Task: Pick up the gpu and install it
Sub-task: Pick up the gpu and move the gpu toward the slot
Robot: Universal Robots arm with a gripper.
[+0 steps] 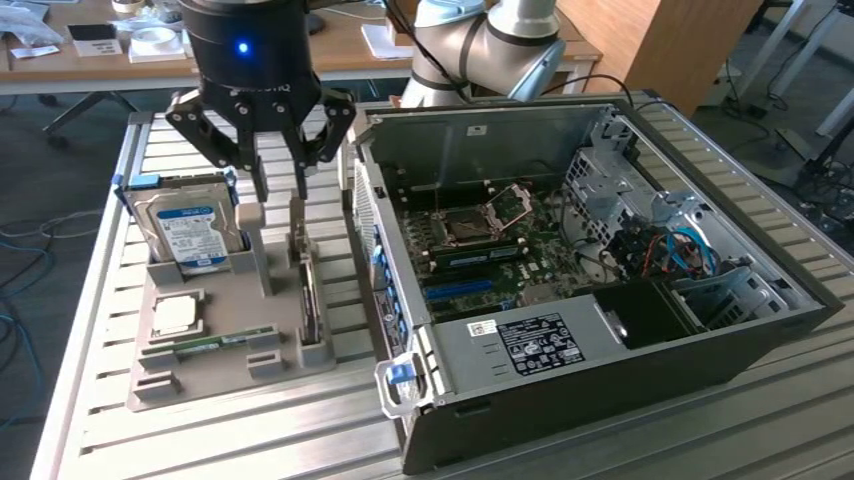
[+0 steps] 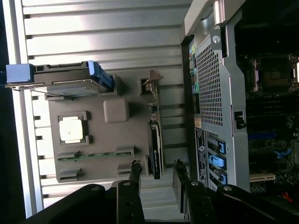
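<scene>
Looking along the wrist view, you have the gpu (image 2: 155,135) edge-on: a thin card standing upright on its long edge. It is tan-brown with small parts along one stretch, and dark and thicker along the rest. It sits in a slot of the grey holder tray (image 2: 112,140), on the side of the tray nearest the computer case (image 2: 210,84). In the exterior view the card (image 1: 310,300) shows as a narrow dark sliver between grey posts, just beside the case's perforated wall (image 1: 360,200).

Your gripper (image 1: 283,190) hangs over the tray with its fingers partly open and nothing between them. From the wrist camera the gripper (image 2: 156,167) has one fingertip on either side of the card's line, near one end of it. You cannot tell from either view how far above the card they stand.

Elsewhere on the tray you have the hard drive (image 1: 194,225) standing with its blue label, a square processor (image 1: 176,315) lying flat, and a green RAM stick (image 1: 214,343).
</scene>
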